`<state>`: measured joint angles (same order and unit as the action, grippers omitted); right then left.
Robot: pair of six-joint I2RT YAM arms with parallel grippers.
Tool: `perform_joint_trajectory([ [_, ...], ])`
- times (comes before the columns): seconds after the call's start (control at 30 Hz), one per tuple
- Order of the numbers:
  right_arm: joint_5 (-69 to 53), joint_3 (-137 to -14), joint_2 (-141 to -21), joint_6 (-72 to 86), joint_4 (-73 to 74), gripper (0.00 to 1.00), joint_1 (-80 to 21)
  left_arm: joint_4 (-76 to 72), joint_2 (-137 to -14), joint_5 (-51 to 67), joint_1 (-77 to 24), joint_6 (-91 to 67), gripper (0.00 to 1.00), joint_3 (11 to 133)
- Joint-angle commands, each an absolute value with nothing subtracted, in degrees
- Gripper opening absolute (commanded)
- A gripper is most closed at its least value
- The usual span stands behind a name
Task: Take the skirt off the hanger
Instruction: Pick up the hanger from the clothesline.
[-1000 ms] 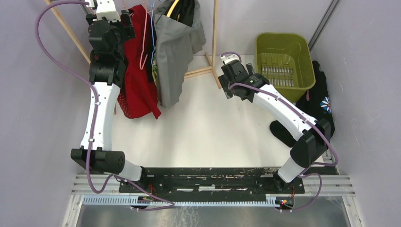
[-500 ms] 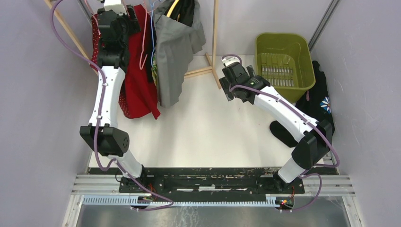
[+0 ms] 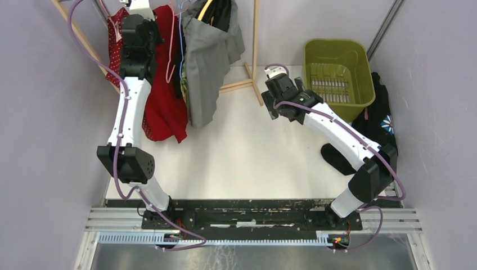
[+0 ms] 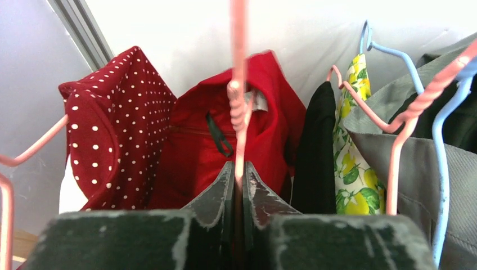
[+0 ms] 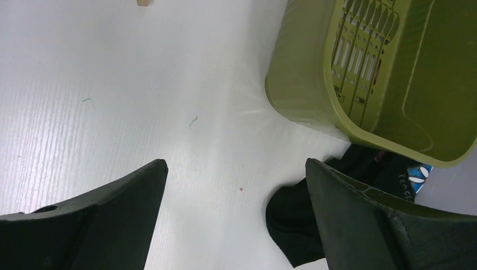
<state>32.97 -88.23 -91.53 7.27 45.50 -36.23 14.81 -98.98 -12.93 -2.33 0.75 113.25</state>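
The red skirt (image 3: pixel 166 104) hangs on a pink wire hanger (image 3: pixel 170 53) on the rack at the back left. In the left wrist view the skirt's waistband (image 4: pixel 197 146) sits just beyond the fingers, and the hanger's twisted neck (image 4: pixel 238 107) runs straight down between them. My left gripper (image 4: pixel 239 169) is shut on that pink wire, up at the top of the rack (image 3: pixel 142 14). My right gripper (image 3: pixel 274 73) hovers open over the white floor beside the basket, with nothing between its fingers (image 5: pixel 236 163).
A dark red polka-dot garment (image 4: pixel 112 129) hangs left of the skirt. To the right hang a black piece (image 4: pixel 315 146), a lemon print (image 4: pixel 354 169) and a grey garment (image 3: pixel 205 67) with a blue hanger (image 4: pixel 441 140). Green basket (image 3: pixel 337 73) and black clothes (image 3: pixel 337 157) lie right.
My left arm has stretched further back and down at the rack, and its jaws have closed on the pink hanger wire. The right arm has hardly moved.
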Motion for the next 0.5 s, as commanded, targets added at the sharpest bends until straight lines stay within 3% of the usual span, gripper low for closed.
perform_joint_trajectory([
  [0.0, 32.97, -88.12, -88.56, 7.86, 44.32, 1.0, -35.97, 11.78, -100.57, -13.28, -2.02, 4.08, 0.03, 113.36],
  [0.3, 32.76, -87.31, -88.83, 8.07, 44.17, 1.0, -35.97, 6.72, -98.83, -11.17, -2.02, 2.48, 0.03, 116.78],
  [0.47, 32.06, -86.28, -89.25, 8.45, 43.79, 1.0, -35.95, -7.73, -93.09, -11.52, -2.02, 2.85, 0.03, 107.71],
])
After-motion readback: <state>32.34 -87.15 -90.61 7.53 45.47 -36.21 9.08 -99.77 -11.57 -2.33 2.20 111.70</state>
